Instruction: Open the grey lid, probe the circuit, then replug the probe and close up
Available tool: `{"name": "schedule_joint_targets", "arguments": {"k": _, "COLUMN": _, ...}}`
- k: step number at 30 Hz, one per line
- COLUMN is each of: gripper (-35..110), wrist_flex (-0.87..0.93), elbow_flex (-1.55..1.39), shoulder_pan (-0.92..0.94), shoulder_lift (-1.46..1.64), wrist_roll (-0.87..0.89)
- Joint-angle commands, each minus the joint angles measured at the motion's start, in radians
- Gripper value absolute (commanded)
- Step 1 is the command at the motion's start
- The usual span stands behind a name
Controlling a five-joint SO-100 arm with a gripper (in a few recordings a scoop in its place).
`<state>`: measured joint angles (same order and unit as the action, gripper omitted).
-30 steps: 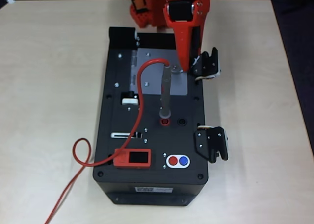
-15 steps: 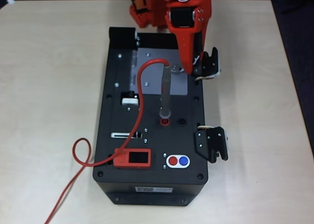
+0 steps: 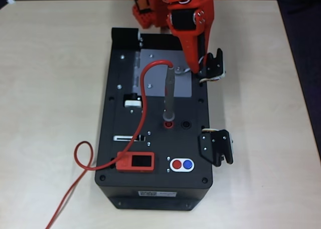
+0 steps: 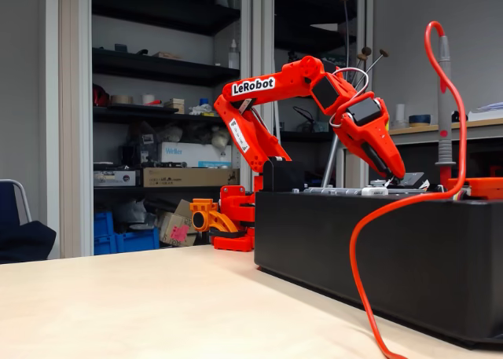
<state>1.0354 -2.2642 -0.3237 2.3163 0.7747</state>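
One thin stiff lid [image 3: 161, 73] – light, grab its knob by the gripper [image 3: 193, 68], that's nearly closed

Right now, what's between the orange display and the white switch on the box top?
Overhead view: the orange display and white switch have the red cable and a narrow slot between them.

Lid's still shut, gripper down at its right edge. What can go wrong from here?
1. The gripper sits low beside the upright probe; a sideways slip might knock it from its socket.
2. The red cable arcs over the grey lid and may snag as the lid swings.
3. The black bracket crowds the gripper.
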Motion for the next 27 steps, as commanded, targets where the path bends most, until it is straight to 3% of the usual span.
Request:
{"name": "schedule_joint_targets", "arguments": {"k": 1, "gripper": 0, "wrist_flex": 0.025, "elbow_flex": -0.005, "shoulder_pan": 0.005, "shoulder_lift": 0.020, "wrist_roll": 0.011}}
{"name": "schedule_joint_targets", "arguments": {"k": 27, "gripper": 0, "wrist_flex": 0.495, "elbow_flex": 0.600, "shoulder_pan": 0.137, "shoulder_lift": -0.133, "wrist_roll": -0.058}}
